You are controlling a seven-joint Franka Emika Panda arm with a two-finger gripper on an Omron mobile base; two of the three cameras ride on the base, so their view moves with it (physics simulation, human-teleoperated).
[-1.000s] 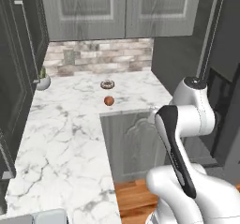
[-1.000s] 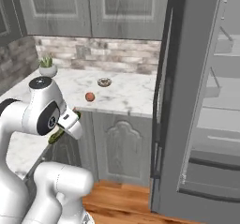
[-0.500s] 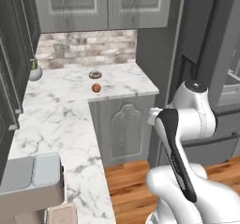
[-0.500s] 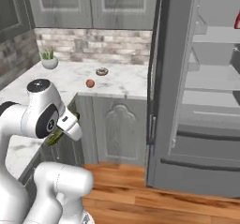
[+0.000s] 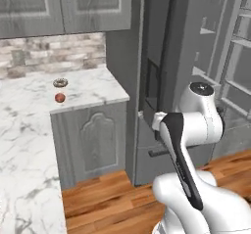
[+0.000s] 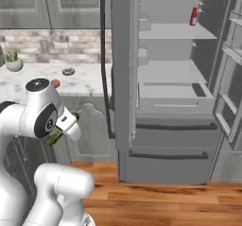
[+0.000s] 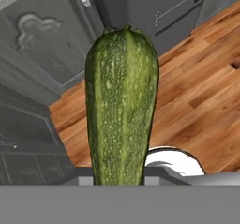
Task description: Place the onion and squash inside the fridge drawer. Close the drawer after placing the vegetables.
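The dark green squash stands lengthwise up the middle of the hand view, and my gripper is shut on it, held close against the arm; its green end pokes out below the hand. The small reddish onion lies on the marble counter near the corner, also visible as the onion behind my arm. The fridge stands open to the right. Its light-grey fridge drawer juts out below the shelves, well to the right of the gripper.
A frosted donut lies just behind the onion. A potted plant stands at the counter's back left. The open fridge door stands edge-on between the counter and the shelves. A red bottle stands on the top shelf. Wood floor lies in front.
The whole picture has swung from the counter toward the open fridge, so the base has moved. The arm keeps the squash held the same way.
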